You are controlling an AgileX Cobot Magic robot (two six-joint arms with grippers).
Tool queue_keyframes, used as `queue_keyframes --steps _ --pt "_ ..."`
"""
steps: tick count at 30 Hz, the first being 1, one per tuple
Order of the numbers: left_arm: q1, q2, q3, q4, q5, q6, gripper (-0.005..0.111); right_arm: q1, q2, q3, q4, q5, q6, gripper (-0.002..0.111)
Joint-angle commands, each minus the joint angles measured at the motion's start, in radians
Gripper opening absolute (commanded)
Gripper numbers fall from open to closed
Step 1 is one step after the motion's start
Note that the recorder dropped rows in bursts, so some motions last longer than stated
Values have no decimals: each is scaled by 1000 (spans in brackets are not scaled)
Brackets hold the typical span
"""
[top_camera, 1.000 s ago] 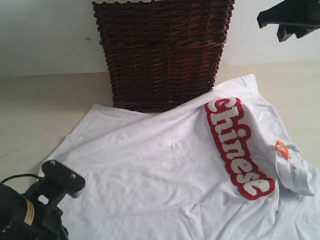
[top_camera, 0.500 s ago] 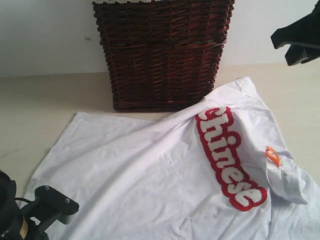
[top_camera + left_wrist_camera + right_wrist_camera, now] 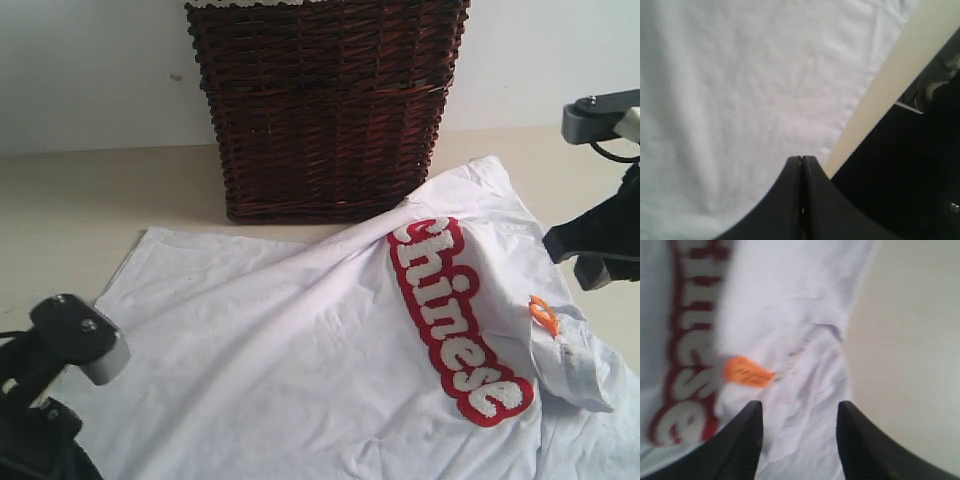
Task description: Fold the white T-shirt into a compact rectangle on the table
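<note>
Exterior view shows "Chinese" on the white T-shirt (image 3: 300, 350); left gripper (image 3: 802, 160) is closed, right gripper (image 3: 798, 408) spread apart.

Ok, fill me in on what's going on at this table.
Two robot arms are working on a white T-shirt that lies spread but rumpled on the table, in front of a dark wicker basket. It is not yet folded into a rectangle. The right hand hovers open over the collar area, beside the orange loop. The left hand is shut at the shirt's edge; whether it pinches cloth does not show.
</note>
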Motion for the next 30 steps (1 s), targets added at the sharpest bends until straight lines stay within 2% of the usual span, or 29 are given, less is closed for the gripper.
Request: queue_keyframes --steps 1,5,9,20,25,28,30 --pt "-6 -148 2 -31 57 15 0 -84 142 -11 -69 -138 118 47" --pt "-6 -240 2 -25 65 -7 0 -117 280 -42 -20 -334 115 30" --pt "-6 -266 2 -23 45 -12 0 -117 411 -120 54 -437 -4 -1" --pt "-6 -254 2 -23 -13 -30 0 -165 841 -581 70 -230 -84 0" --pt "-6 -254 2 -23 -10 -35 0 -186 1063 -949 54 -51 -84 0" --pt "-6 -254 2 -23 -15 -35 0 -200 1122 -1095 52 54 -72 0" --pt "-6 -254 2 -7 -18 -38 0 -210 1110 -1161 55 88 -59 8"
